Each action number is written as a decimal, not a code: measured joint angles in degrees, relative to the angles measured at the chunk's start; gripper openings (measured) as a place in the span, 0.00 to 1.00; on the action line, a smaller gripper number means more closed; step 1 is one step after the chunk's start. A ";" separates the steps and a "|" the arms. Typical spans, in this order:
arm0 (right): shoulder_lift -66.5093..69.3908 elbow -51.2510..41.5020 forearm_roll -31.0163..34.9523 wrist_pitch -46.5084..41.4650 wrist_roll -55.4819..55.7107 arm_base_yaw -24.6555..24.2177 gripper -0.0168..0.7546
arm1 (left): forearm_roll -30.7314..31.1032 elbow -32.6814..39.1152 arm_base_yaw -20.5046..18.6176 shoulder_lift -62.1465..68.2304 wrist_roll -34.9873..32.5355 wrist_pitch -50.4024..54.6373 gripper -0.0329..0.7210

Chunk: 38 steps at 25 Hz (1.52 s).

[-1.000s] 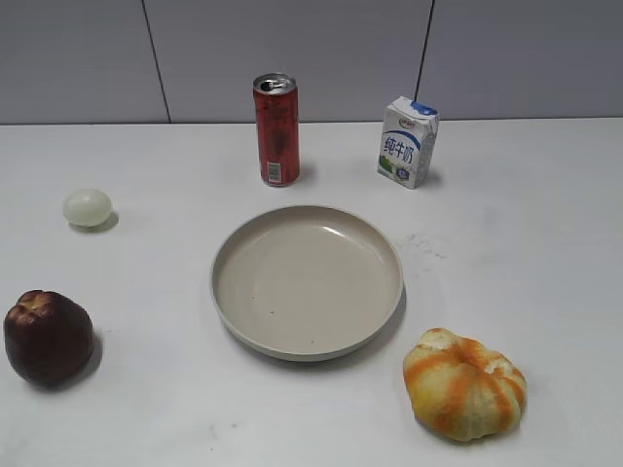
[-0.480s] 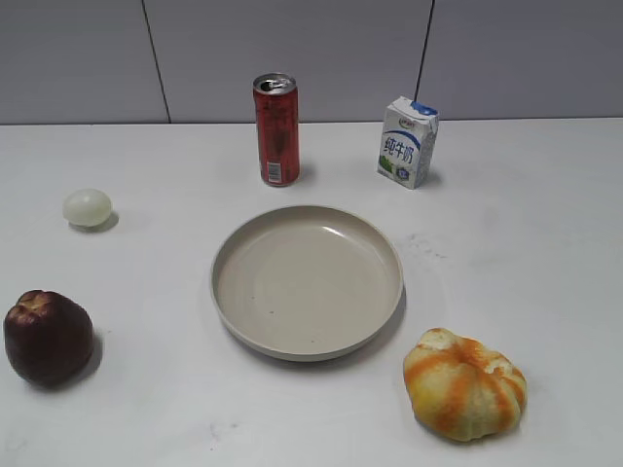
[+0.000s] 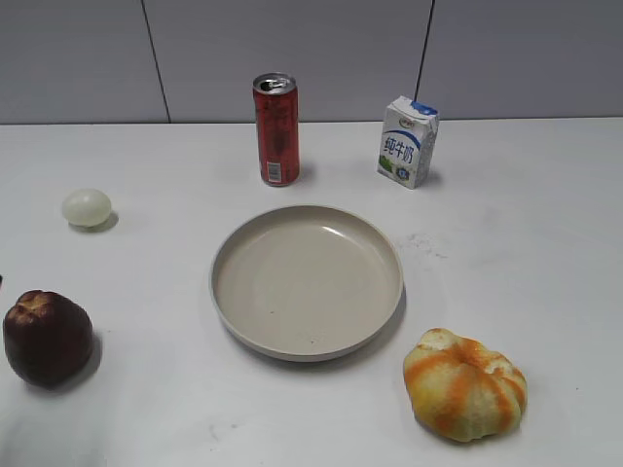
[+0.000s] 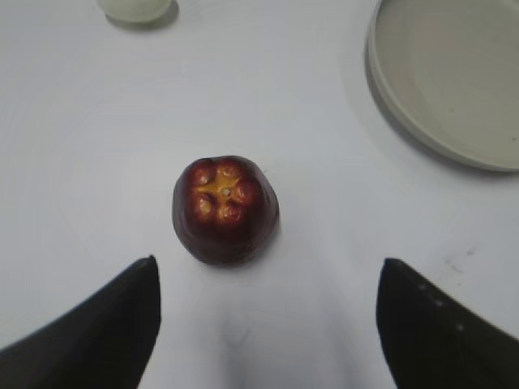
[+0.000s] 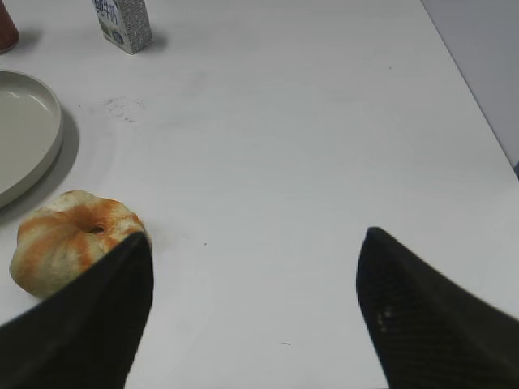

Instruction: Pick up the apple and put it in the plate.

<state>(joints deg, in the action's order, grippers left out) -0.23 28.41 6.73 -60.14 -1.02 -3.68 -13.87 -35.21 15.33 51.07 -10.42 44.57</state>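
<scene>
The dark maroon apple sits on the white table at the near left; the left wrist view shows it from above, its yellowish dimpled top up. The beige plate lies empty in the middle, and its rim shows in the left wrist view and the right wrist view. My left gripper is open and empty, above the table just short of the apple. My right gripper is open and empty over bare table at the right. Only the tip of my left gripper shows in the exterior view, at its left edge.
An orange-and-yellow ribbed fruit lies at the near right, beside my right gripper's left finger. A pale egg-like ball is at the left. A red can and a milk carton stand behind the plate.
Nothing on the table has moved. A dark sliver has appeared at the left edge of the exterior view, above the apple.
</scene>
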 joint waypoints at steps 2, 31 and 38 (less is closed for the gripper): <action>0.00 0.00 0.00 0.00 0.00 0.00 0.78 | 0.10 -2.11 0.00 6.60 -0.15 0.57 0.88; 0.00 0.00 0.00 0.00 -0.01 0.00 0.78 | 5.74 -16.47 0.00 45.03 -0.85 3.48 0.80; 0.00 0.00 0.00 0.00 -0.01 0.00 0.78 | 4.93 -29.15 2.58 45.23 -0.85 7.12 0.80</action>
<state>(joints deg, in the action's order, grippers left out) -0.23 28.41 6.73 -60.14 -1.03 -3.68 -8.94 -64.35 17.92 96.30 -11.27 51.68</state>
